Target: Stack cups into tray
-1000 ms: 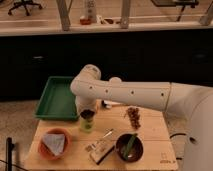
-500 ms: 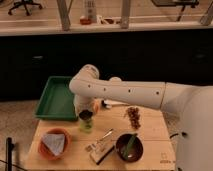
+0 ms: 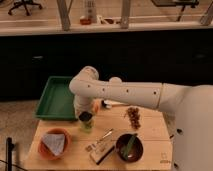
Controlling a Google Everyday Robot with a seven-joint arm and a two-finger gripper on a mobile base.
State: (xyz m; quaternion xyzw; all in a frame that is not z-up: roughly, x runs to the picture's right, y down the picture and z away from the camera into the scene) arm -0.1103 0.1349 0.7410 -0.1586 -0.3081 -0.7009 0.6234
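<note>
Cup (image 3: 86, 123) stands on the table (image 3: 150, 131) under the gripper (image 3: 85, 117), grip unclear, green tray (image 3: 54, 97) not yet loaded.

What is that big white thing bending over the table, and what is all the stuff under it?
It is a robot arm, seen by one camera looking down from above and in front. Its gripper, the two-finger hand at the tip, is down over a clear cup on the wooden table. Behind the table's left end lies a green tray, where cups are meant to go. Also on the table: an orange bowl with something grey in it, a dark bowl holding a green utensil, a bunch of grapes, and cutlery beside a small packet.
</note>
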